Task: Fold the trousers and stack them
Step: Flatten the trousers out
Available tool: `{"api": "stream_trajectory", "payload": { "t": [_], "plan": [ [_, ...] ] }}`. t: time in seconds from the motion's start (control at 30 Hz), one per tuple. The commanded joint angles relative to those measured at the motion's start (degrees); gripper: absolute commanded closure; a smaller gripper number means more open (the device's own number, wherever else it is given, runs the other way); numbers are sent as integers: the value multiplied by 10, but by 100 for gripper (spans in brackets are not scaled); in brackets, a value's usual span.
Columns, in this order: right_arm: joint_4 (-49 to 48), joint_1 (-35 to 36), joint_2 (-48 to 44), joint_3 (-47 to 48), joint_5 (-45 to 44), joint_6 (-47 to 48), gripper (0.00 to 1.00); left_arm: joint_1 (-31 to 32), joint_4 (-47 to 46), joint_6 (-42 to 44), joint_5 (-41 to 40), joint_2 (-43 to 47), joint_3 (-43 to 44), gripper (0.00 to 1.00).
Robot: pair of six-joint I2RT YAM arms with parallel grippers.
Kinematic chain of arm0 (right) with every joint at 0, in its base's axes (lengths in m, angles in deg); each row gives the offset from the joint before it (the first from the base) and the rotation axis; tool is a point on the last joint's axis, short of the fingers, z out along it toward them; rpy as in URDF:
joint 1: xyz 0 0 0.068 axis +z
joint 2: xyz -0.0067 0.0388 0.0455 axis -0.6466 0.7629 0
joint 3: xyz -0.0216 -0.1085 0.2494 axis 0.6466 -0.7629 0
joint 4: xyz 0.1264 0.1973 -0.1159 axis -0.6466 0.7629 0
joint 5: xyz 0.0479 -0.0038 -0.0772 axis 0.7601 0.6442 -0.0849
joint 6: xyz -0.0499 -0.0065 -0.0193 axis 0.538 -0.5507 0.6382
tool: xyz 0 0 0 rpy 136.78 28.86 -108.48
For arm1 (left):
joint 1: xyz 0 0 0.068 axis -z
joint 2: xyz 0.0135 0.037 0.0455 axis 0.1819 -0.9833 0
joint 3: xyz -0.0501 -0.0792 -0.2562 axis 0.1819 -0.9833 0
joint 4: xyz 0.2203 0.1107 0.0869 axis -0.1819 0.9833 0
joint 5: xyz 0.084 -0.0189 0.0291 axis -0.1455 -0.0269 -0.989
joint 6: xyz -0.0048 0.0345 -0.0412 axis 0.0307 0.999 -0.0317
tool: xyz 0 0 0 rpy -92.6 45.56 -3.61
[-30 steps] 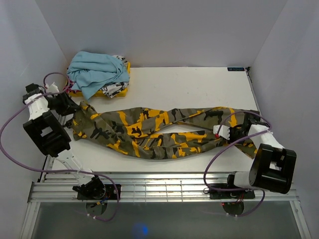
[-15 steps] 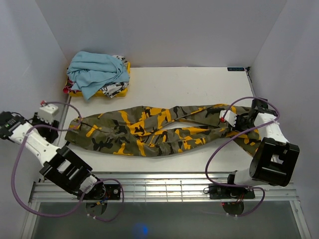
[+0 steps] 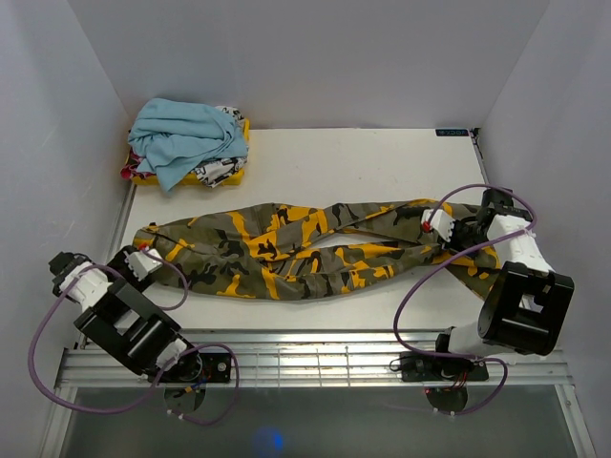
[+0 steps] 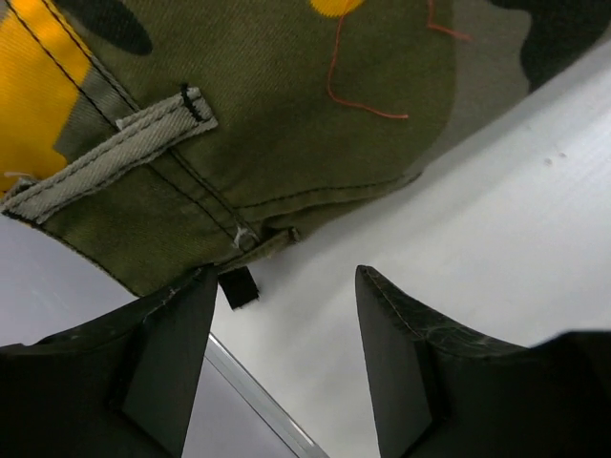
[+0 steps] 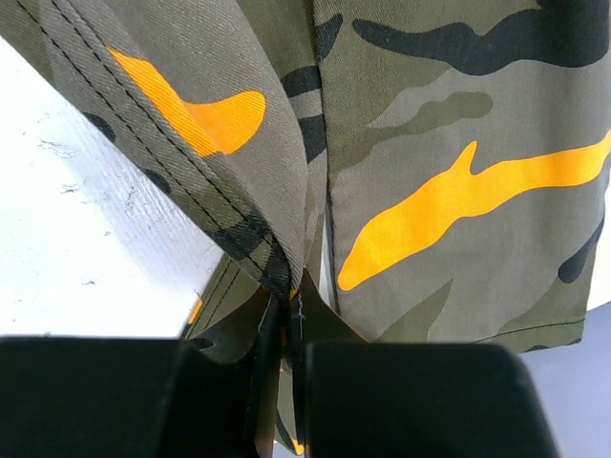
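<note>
On the white table (image 3: pixel 382 162) the camouflage trousers (image 3: pixel 286 253) lie stretched out long, from the left side to the right side. They are green with orange and black patches. The waist end is on the left and the leg ends are on the right. The two legs cross over each other near the middle.

The left gripper (image 3: pixel 151 258) is low down, just beside the waist end. In the left wrist view its two fingers (image 4: pixel 172 353) stand apart with nothing between them, only bare table. The corner of the waistband with a pale belt loop (image 4: pixel 105 157) sits right in front of them, not touching. A small black tag (image 4: pixel 239 286) sticks out from under that corner.

The right gripper (image 3: pixel 456 234) is at the leg ends, near the right edge of the table. In the right wrist view its jaws are squeezed tight on a fold of the trousers' cloth, which rises up off the table there.

At the far left corner there is a pile of clothes. A light blue garment (image 3: pixel 181 138) is on top, and a yellow and white garment (image 3: pixel 221 172) peeks out below.
</note>
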Motion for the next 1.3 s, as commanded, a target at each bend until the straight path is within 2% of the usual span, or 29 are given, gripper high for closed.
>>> {"api": "stream_trajectory", "payload": {
  "t": [0.0, 0.07, 0.17, 0.27, 0.3, 0.4, 0.43, 0.5, 0.53, 0.57, 0.63, 0.73, 0.8, 1.0, 1.1, 1.2, 1.27],
  "plan": [
    [20, -4, 18, 33, 4, -13, 92, -1, -61, 169, 116, -8, -25, 28],
    [25, -4, 23, 47, 1, -16, 92, -1, -85, 248, 136, -8, -66, 26],
    [28, -4, 22, 51, -1, -13, 92, 3, -124, 316, 147, -19, -94, 26],
    [35, -4, 20, 56, 1, -11, 92, 5, -168, 320, 140, -30, -116, 33],
    [38, -4, 22, 62, 1, -13, 92, 5, -170, 312, 137, -32, -113, 45],
    [41, -4, 17, 70, -4, -14, 92, 5, -157, 265, 140, -19, -99, 64],
    [42, -5, 14, 70, -3, -16, 92, 5, -114, 253, 142, -14, -74, 75],
    [43, -11, 0, 73, 4, -20, 92, 3, -37, 218, 157, 5, -42, 86],
    [47, -16, -5, 80, 9, -22, 92, 2, -13, 199, 168, 12, -9, 95],
    [49, -25, -16, 84, 13, -25, 92, 1, 9, 175, 187, 19, 10, 100],
    [62, -37, -25, 109, 36, -34, 92, 1, 75, 108, 204, 30, 70, 100],
    [84, -69, -41, 151, 70, -38, 92, 0, 161, 55, 213, 36, 120, 100],
    [108, -93, -53, 165, 89, -31, 92, -1, 187, 27, 211, 42, 148, 100],
    [144, -163, -95, 193, 136, -6, 92, -13, 199, -163, 210, 81, 195, 100],
    [181, -213, -113, 214, 171, 21, 92, -43, 282, -186, 225, 81, 249, 100],
    [204, -257, -129, 225, 193, 50, 92, -54, 290, -256, 212, 93, 280, 100],
    [216, -284, -137, 230, 203, 66, 92, -57, 290, -264, 205, 109, 284, 100]
  ]
}}
